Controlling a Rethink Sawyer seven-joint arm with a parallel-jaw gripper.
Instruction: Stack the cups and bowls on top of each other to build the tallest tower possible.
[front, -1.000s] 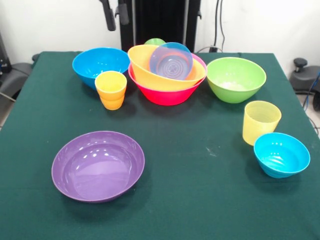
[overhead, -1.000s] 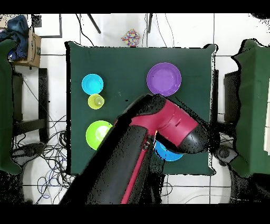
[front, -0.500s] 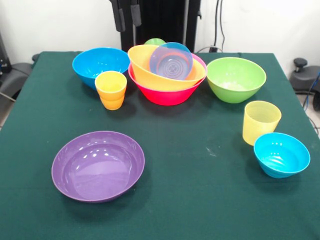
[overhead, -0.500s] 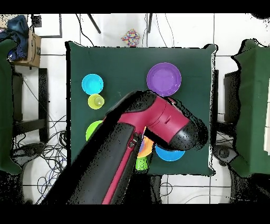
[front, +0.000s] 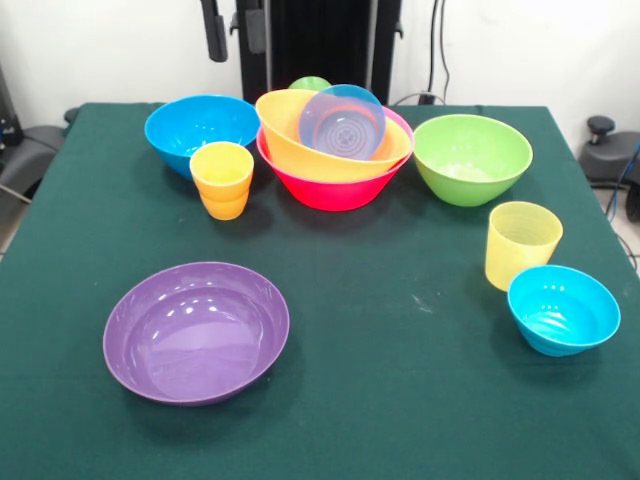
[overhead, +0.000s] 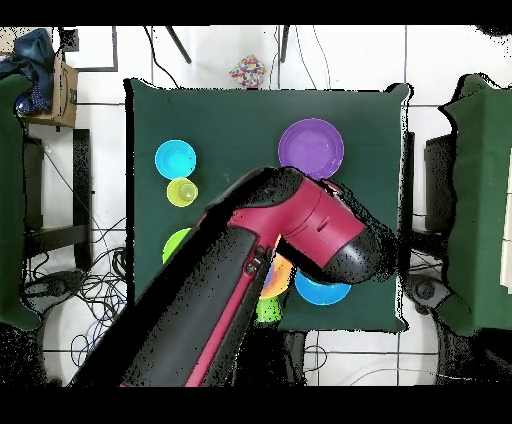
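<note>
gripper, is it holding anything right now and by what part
Nothing is held. The gripper hangs at the top edge of the front view with only air between its fingers, above and in front of the medium blue bowl.

The pincer (front: 231, 30) was cut off by the top edge. Behind the orange bowl (front: 320, 140), the green cup (front: 309, 84) showed only its rim.

We see glossy, smooth plastic on the purple bowl (front: 196, 331), with bright highlights inside. The pale yellow cup (front: 522, 244) is ribbed, translucent plastic. The small blue bowl (front: 342, 122) in the tower is translucent. The table cover (front: 400, 380) looks like matt green cloth.
</note>
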